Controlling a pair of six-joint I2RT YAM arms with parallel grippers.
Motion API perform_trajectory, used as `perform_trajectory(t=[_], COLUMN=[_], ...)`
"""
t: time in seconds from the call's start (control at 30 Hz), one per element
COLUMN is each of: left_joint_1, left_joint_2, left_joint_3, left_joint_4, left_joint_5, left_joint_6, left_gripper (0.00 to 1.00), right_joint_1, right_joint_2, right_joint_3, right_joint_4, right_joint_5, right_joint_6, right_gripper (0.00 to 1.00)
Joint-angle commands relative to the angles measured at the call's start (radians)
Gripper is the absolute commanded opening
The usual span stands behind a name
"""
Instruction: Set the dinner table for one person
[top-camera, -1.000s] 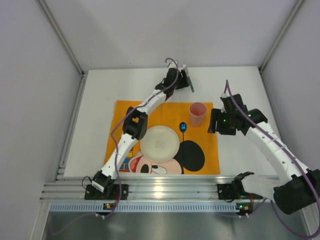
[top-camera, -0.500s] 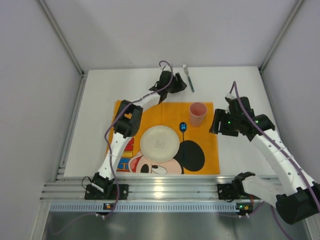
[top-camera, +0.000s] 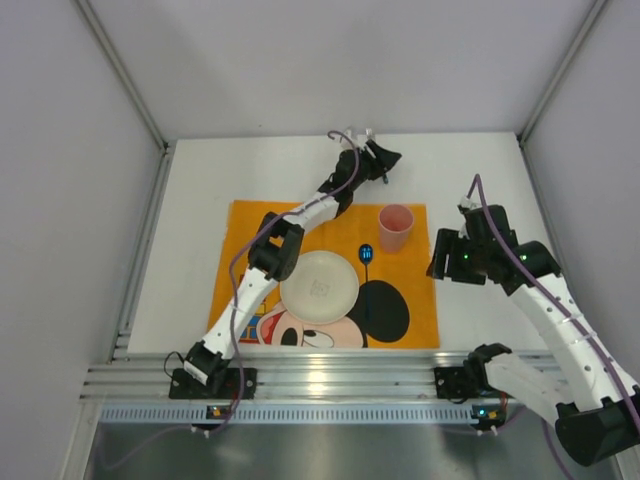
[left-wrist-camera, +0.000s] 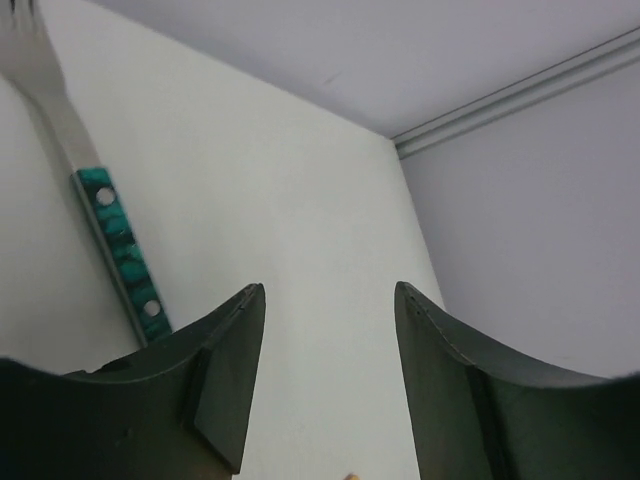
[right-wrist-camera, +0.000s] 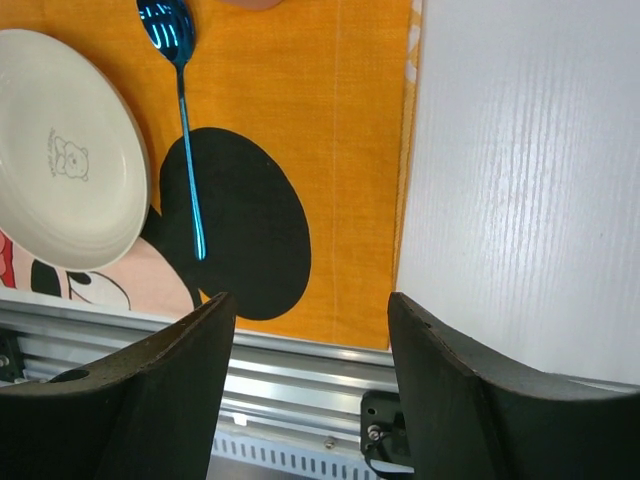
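A fork (left-wrist-camera: 100, 220) with a teal handle lies on the white dinner table (top-camera: 200, 230) at the far side. In the left wrist view it lies just left of my left finger, outside the jaws. My left gripper (left-wrist-camera: 328, 290) (top-camera: 388, 160) is open over bare table, and in the top view it covers most of the fork. On the orange Mickey Mouse mat (top-camera: 400, 320) are a white plate (top-camera: 319, 287), a blue spoon (top-camera: 366, 253) and a pink cup (top-camera: 396, 228). My right gripper (top-camera: 445, 265) (right-wrist-camera: 310, 297) hangs open and empty above the mat's right edge.
The ribbed aluminium rail (top-camera: 330, 375) runs along the near edge with both arm bases on it. Grey walls close the table in on the left, right and far sides. In the right wrist view the plate (right-wrist-camera: 65, 190) and spoon (right-wrist-camera: 185, 120) lie left of my fingers.
My left gripper has swung right, from left of the fork to over it. My right arm has drawn back, right and nearer, away from the cup.
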Motion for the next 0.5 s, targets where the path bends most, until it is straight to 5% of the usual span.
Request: perform_trajectory(t=[0.0, 0.37, 0.47], left_joint_1=[0.000, 0.002, 0.005], left_joint_2=[0.153, 0.132, 0.049], left_joint_3=[0.058, 0.065, -0.055], left_joint_4=[-0.011, -0.236, -0.097], left_joint_5=[-0.028, -0.168, -0.131], left_joint_6=[-0.128, -0.184, -0.114], left_gripper=[0.59, 0.53, 0.51], right_joint_1=[-0.016, -0.020, -0.020], right_joint_2=[-0.004, 0.031, 0.037], right_joint_3=[0.025, 0.049, 0.045], right_joint_4=[-0.020, -0.026, -0.020], right_joint_5=[0.022, 0.030, 0.025], right_joint_6=[-0.014, -0.038, -0.040], right_gripper=[0.63, 0.62, 0.62])
